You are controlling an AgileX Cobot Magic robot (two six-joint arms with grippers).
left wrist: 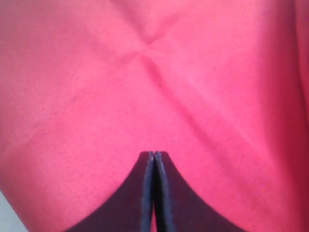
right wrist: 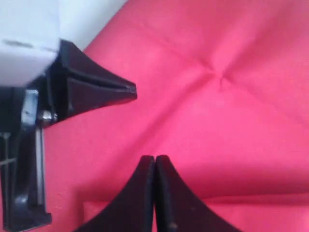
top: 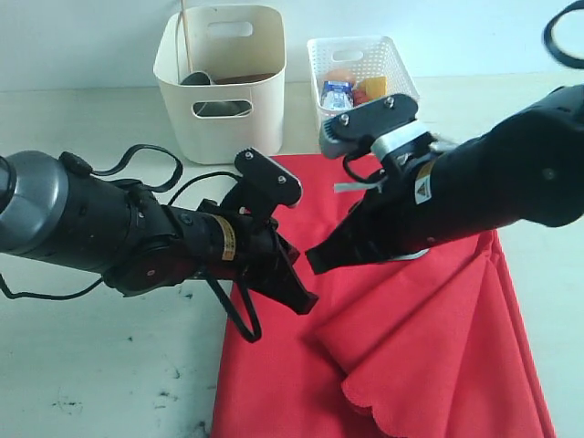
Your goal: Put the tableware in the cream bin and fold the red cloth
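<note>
Exterior view: the large bright red rectangular cloth [top: 429, 347] lies spread on the pale table [top: 91, 365], directly under both tools. Its long axis runs from the bins at the far side toward the near edge of the view. One portion on the right lies doubled over the rest, with its scalloped hem [top: 365, 403] facing the near edge.

The left gripper [top: 306, 299] and the right gripper [top: 313, 260] hover tip to tip over the cloth's middle, close but apart. The right arm is nearer the doubled portion. Both sets of jaws are pressed together, and neither wrist view shows fabric between them (a crossing of creases lies just ahead of the tips).

Judgement: the next fold needs a grasp on a free edge, and every edge lies away from both tips.

The tall cream plastic bin [top: 265, 119] holds upright wooden chopsticks [top: 185, 36], plus a grey rim and a brown edge that cannot be identified further. The white lattice basket [top: 401, 78] holds a small carton [top: 338, 94] and orange items.
</note>
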